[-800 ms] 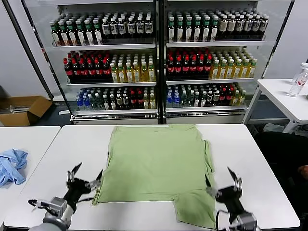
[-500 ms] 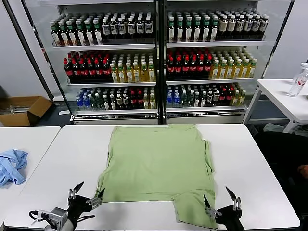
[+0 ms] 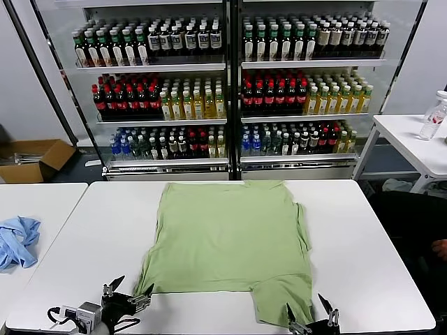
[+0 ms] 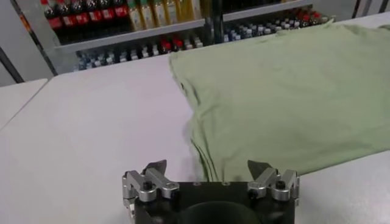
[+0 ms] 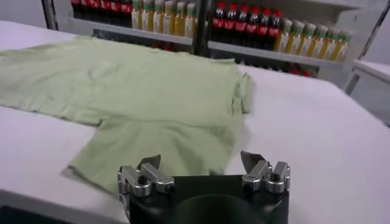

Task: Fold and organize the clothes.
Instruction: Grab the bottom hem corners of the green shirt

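Observation:
The light green shirt (image 3: 230, 237) lies flat on the white table (image 3: 363, 237), one sleeve sticking out toward the table's front edge at the right. No collar, buttons or print show. My left gripper (image 3: 128, 296) is open and empty at the front edge, just off the shirt's front left corner (image 4: 204, 161). My right gripper (image 3: 309, 317) is open and empty at the front edge, over the tip of the front sleeve (image 5: 164, 146). The shirt fills much of both wrist views (image 4: 286, 91).
A crumpled light blue cloth (image 3: 17, 241) lies on a second white table to the left. A glass-door cooler (image 3: 230, 91) full of bottles stands behind. Another table with a bottle (image 3: 433, 118) stands at the far right. A cardboard box (image 3: 35, 159) sits on the floor.
Both grippers have drawn back toward the table's front edge and sunk lower in the head view, staying open. The shirt has not moved.

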Motion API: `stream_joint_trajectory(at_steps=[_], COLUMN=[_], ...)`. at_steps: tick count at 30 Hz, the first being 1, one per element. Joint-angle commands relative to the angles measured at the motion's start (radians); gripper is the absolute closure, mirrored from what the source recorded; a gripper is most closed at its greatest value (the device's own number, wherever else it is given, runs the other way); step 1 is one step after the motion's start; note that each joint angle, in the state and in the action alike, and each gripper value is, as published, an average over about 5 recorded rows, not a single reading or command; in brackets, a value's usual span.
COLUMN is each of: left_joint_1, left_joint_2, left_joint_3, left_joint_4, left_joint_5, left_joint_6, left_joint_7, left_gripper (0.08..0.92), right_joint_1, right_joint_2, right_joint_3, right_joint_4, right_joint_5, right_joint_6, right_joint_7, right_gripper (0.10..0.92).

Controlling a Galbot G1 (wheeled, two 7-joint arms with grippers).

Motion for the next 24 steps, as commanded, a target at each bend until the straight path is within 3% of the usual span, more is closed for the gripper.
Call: stream_joint_trajectory(at_steps=[1,18,24], left_joint_1=[-0.009,-0.021,-0.035], left_joint_2=[-0.003,-0.044,-0.047], left_joint_3=[0.0,0.069,0.076], left_joint_4=[0.003,0.041,0.039], left_joint_5=[-0.051,0.004,0.013], left_joint_6=[0.021,-0.015,-0.021], left_joint_7=[-0.005,-0.026,-0.024], left_gripper=[0.212,0.701,0.863], right_joint_1=[0.011,0.045,0.045], right_joint_2=[0.001,-0.016,-0.038], right_joint_3=[-0.034,-0.012,0.057], right_joint_4=[-0.012,-0.026,0.036], right_joint_5=[0.08,0.115,0.152], right_joint_6=[-0.04,-0.06,-0.056], right_joint_7=[0.012,0.022,-0.015], right_gripper=[0.247,0.734,0.892])
